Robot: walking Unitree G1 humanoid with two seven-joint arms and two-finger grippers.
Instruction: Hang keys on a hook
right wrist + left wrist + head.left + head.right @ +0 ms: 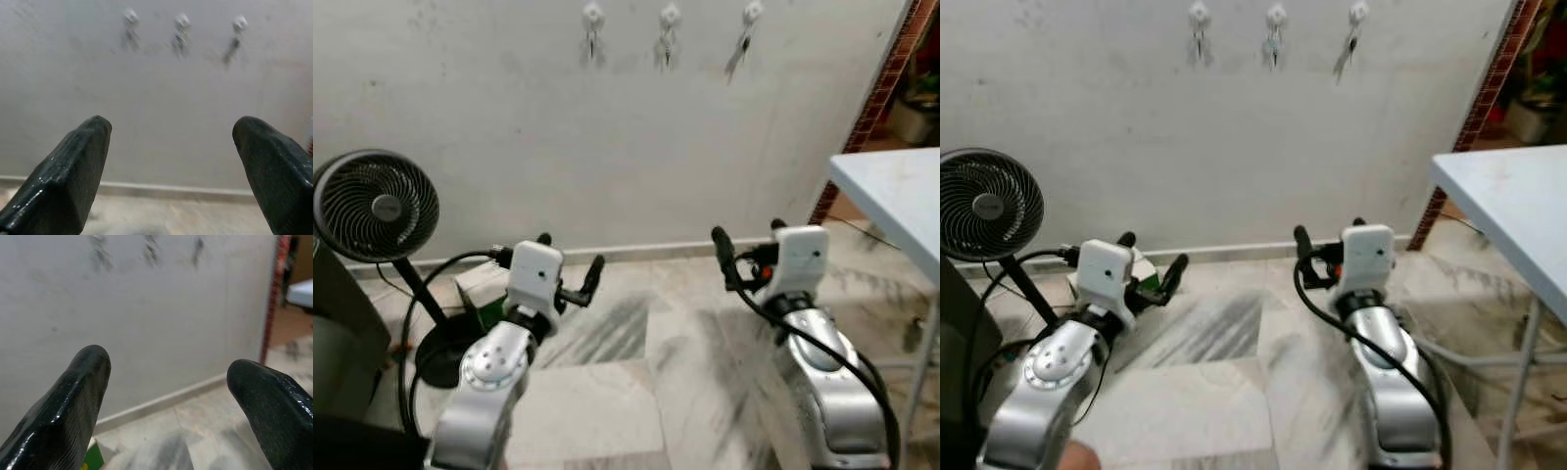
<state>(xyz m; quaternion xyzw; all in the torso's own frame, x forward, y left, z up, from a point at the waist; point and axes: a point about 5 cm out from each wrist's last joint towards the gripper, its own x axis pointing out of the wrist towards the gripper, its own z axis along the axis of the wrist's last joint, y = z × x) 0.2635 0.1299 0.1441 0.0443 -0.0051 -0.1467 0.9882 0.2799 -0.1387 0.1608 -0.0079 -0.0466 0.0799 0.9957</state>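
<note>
1. Three hooks in a row high on wall (607,147): left hook (593,14), middle hook (670,15), right hook (752,12).
2. Keys (738,52) hanging from right hook, tilted; small dark items below the other two, too blurred to name.
3. Left claw (570,264) spread, empty, held high over floor (656,372), well short of wall.
4. Right claw (749,250) spread, empty, likewise high and apart from wall.
5. Open tiled floor between claws and skirting.
6. Fan (374,206) at left; green box (487,294) behind left claw, print unreadable.
7. Table (891,196) edge at right, close beside right arm.
</note>
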